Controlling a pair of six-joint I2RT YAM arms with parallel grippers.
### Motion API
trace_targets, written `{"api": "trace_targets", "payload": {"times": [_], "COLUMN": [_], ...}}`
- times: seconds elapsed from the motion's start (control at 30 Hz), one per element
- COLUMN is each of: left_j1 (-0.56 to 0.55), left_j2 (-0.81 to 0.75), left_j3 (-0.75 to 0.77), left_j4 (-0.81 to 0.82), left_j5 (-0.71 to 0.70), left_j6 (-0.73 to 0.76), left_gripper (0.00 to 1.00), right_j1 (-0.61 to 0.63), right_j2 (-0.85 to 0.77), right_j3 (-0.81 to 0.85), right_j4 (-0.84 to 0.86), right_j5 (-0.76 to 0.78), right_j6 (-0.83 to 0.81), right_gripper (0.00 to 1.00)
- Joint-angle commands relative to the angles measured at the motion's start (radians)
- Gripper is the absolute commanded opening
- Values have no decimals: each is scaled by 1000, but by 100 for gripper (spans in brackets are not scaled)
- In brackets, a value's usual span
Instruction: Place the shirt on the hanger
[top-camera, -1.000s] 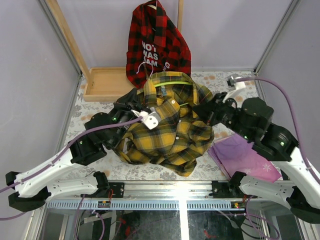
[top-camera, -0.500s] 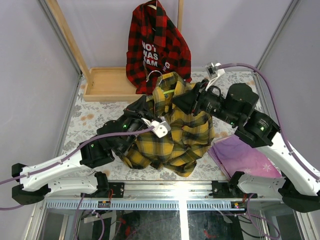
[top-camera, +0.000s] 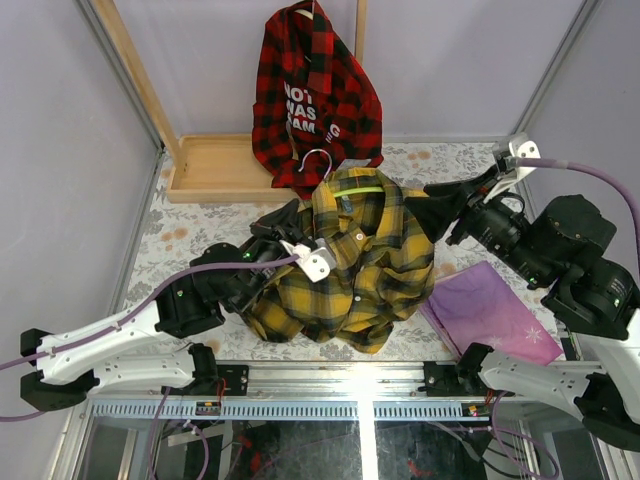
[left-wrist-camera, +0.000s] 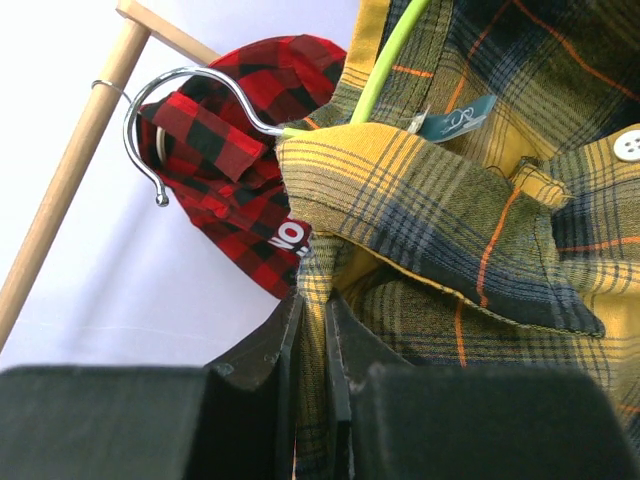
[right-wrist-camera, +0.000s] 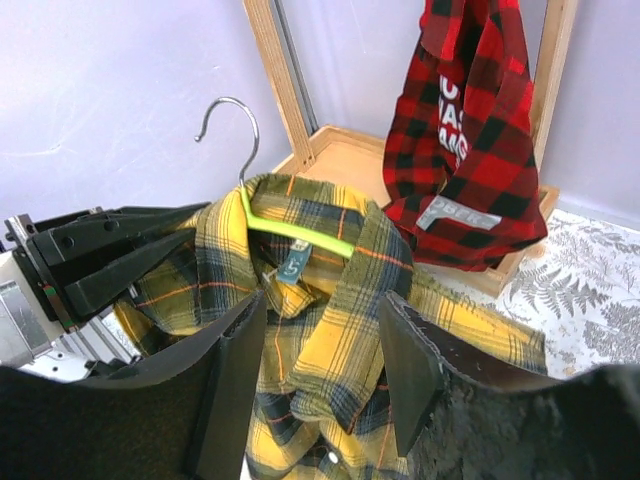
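Two arms reach in from the near edge of the table (top-camera: 190, 235).

- Nearest: a purple cloth (top-camera: 490, 315) lies flat on the table, on the near side of the right jaws.
- The shirt (top-camera: 350, 265) sits between the two sets of jaws. Its lower part is bunched on the table and its collar end is on the far side.
- Left jaws: almost together, clamped on a fold of the shirt just under the collar, at the shirt's left edge. The left wrist view shows plaid cloth running down between the fingers (left-wrist-camera: 255, 350).
- Right jaws: apart, with nothing between them, at the shirt's right shoulder. Whether they touch the cloth cannot be told. In the right wrist view the collar lies ahead of the spread fingers (right-wrist-camera: 415, 360).
- The hanger (top-camera: 352, 187): its green wire runs inside the collar, just beyond the left jaws and to the left of the right jaws. Its metal hook (top-camera: 315, 160) stands out past the collar.
- Farthest: a red plaid shirt (top-camera: 315, 90) with white lettering hangs on the wooden rack (top-camera: 215, 168), beyond both sets of jaws.
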Motion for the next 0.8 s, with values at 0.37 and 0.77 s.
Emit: {"api": "trace_targets", "payload": {"times": [0.37, 0.77], "left_j1": [-9, -10], "left_j2": [51, 49], "left_j3": [43, 51], "left_j4": [76, 76], "left_j5": [113, 115], "left_j6": [-123, -126], "left_gripper": [0, 0], "right_j1": [1, 0], "right_j2": [188, 277], "right_j3": [-27, -72], "right_j4": [351, 393], "right_j5": [-84, -16], "right_j6": [129, 195], "right_gripper": [72, 46]}}
